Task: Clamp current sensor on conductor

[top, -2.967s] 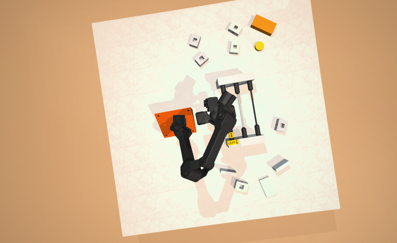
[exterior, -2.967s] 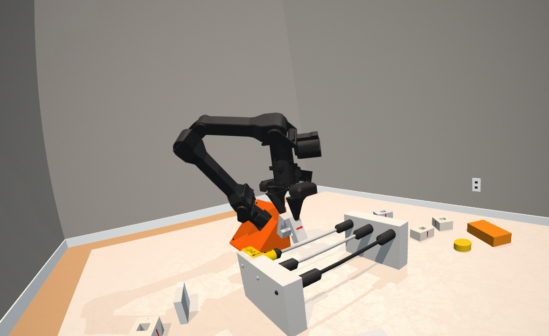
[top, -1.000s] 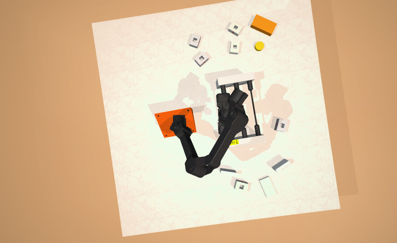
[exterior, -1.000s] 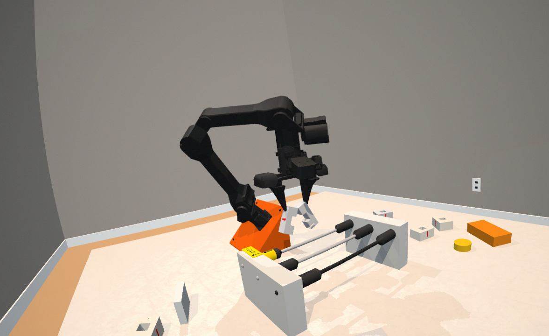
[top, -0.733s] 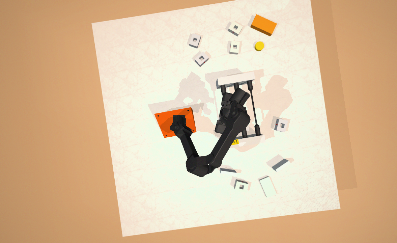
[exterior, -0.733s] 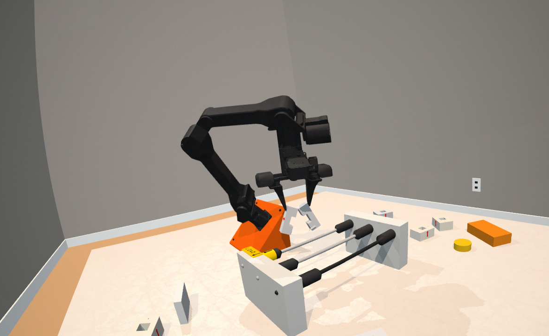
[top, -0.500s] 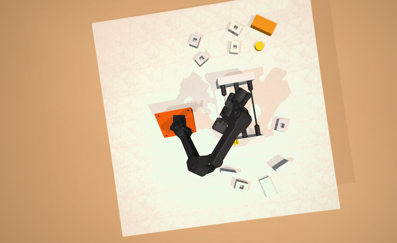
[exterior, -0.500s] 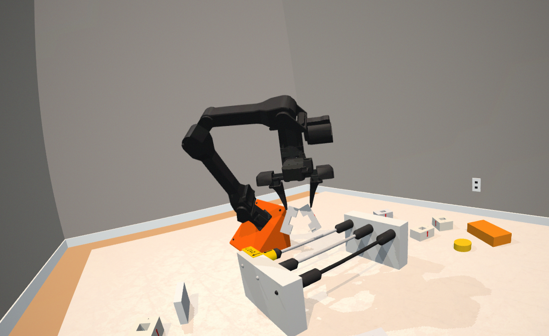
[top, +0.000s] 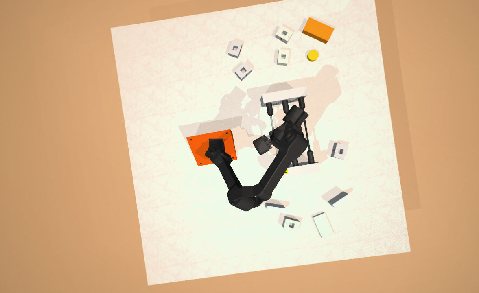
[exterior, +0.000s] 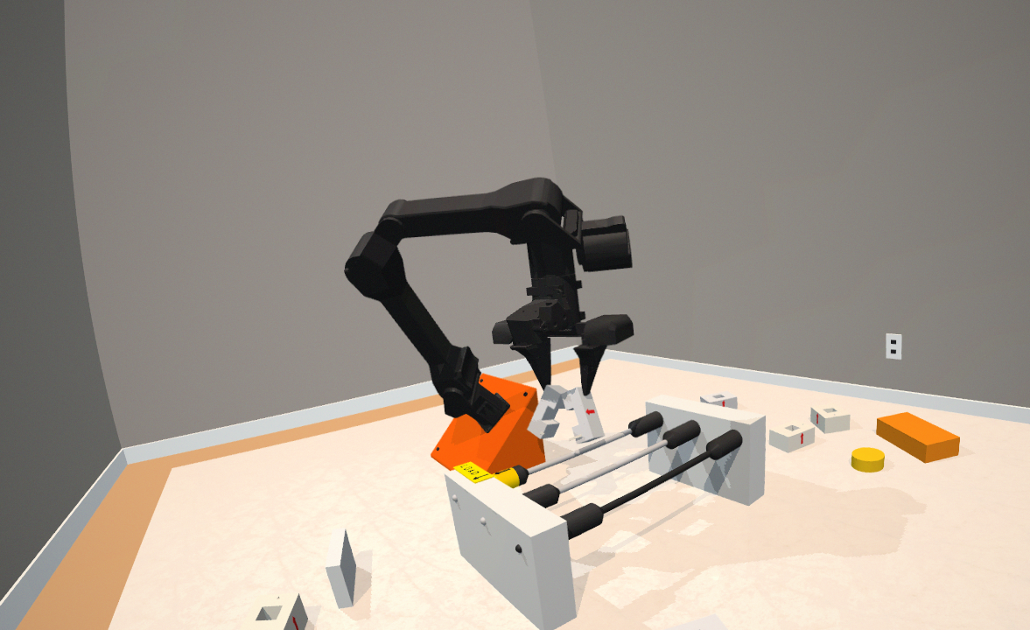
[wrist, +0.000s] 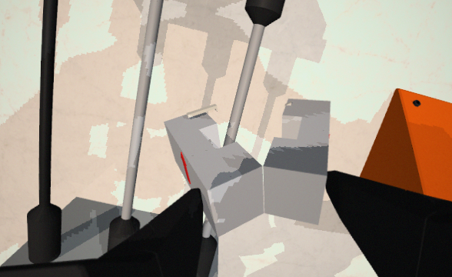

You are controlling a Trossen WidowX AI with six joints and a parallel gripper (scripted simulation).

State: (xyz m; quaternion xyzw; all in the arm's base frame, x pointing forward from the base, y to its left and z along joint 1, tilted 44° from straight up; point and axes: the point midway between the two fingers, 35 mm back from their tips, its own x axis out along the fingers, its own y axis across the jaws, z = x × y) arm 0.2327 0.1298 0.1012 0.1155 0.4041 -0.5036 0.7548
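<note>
My gripper [exterior: 566, 389] [wrist: 263, 188] is shut on the open grey-white split-core sensor [exterior: 587, 415] [wrist: 234, 165], one finger on each half. The halves spread in a V, mouth down. The sensor hangs over the LOAD conductor [exterior: 543, 463] [wrist: 247, 77], a grey rod nearest the orange base. In the wrist view the rod passes below the sensor's left half; no clamping shows. The red arrow [exterior: 589, 411] [wrist: 185, 168] points roughly to the rod's LOAD end. The yellow LOAD marker [exterior: 469, 472] [top: 286, 171] sits on the front end block. In the top view the arm hides the sensor.
A second grey rod [exterior: 616, 465] [wrist: 139, 115] and a black rod [exterior: 648, 489] [wrist: 47, 115] run alongside between two white end blocks [exterior: 502, 548] [top: 284, 95]. Several closed sensors, an orange block [top: 317, 29], a yellow disc [top: 312, 55] and thin white plates stand around the rack.
</note>
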